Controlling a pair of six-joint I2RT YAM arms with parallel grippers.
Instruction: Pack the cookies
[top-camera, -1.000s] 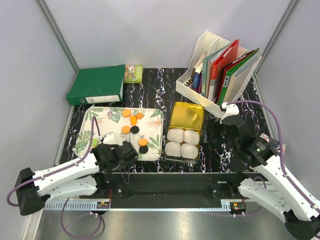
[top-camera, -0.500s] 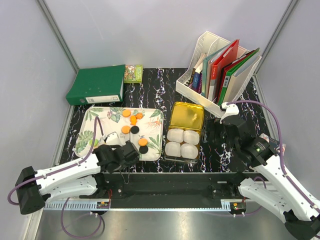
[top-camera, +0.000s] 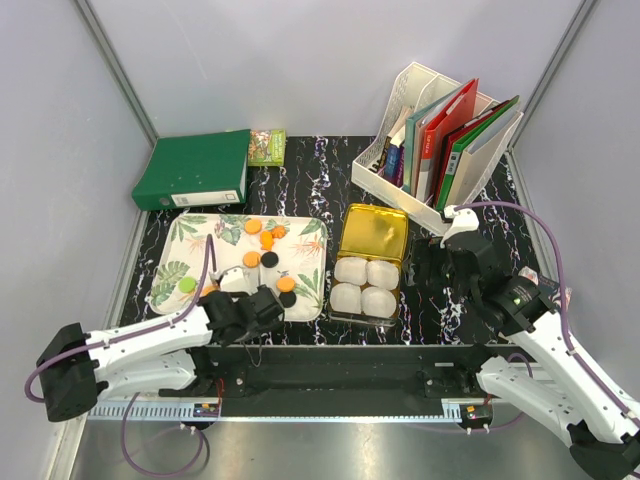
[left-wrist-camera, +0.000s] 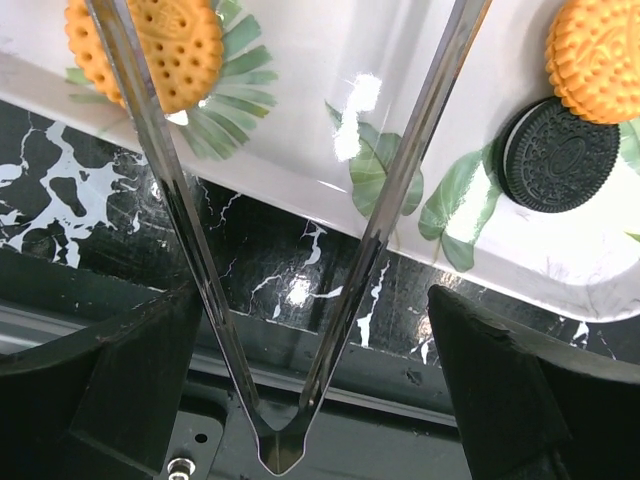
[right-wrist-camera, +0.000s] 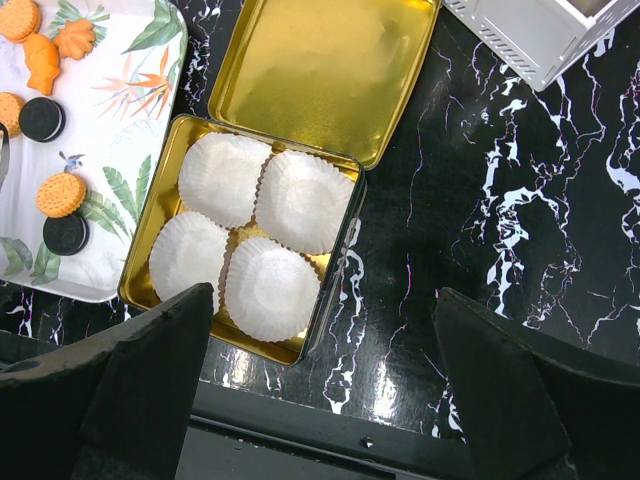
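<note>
The cookies (top-camera: 251, 259), orange and black discs, lie on a leaf-printed tray (top-camera: 195, 235). My left gripper (top-camera: 255, 305) hovers at the tray's near edge and stands open. In the left wrist view, metal tongs (left-wrist-camera: 175, 200) sit between my fingers (left-wrist-camera: 110, 380). One tong arm is against the left finger, with a gap at the right. An orange cookie (left-wrist-camera: 150, 40) and a black one (left-wrist-camera: 560, 150) lie on the tray (left-wrist-camera: 300, 90). My right gripper (top-camera: 437, 268) is open right of the gold tin (top-camera: 372, 232). The tin (right-wrist-camera: 320, 70) holds white paper cups (right-wrist-camera: 300, 200).
A green disc (top-camera: 186, 285) sits at the tray's left. At the back are a green binder (top-camera: 193, 168), a small packet (top-camera: 266, 146) and a white file rack (top-camera: 440, 140) with folders. The black base rail (top-camera: 330, 355) runs along the near edge.
My left gripper has come down a little at the tray's near edge. The right arm has not moved.
</note>
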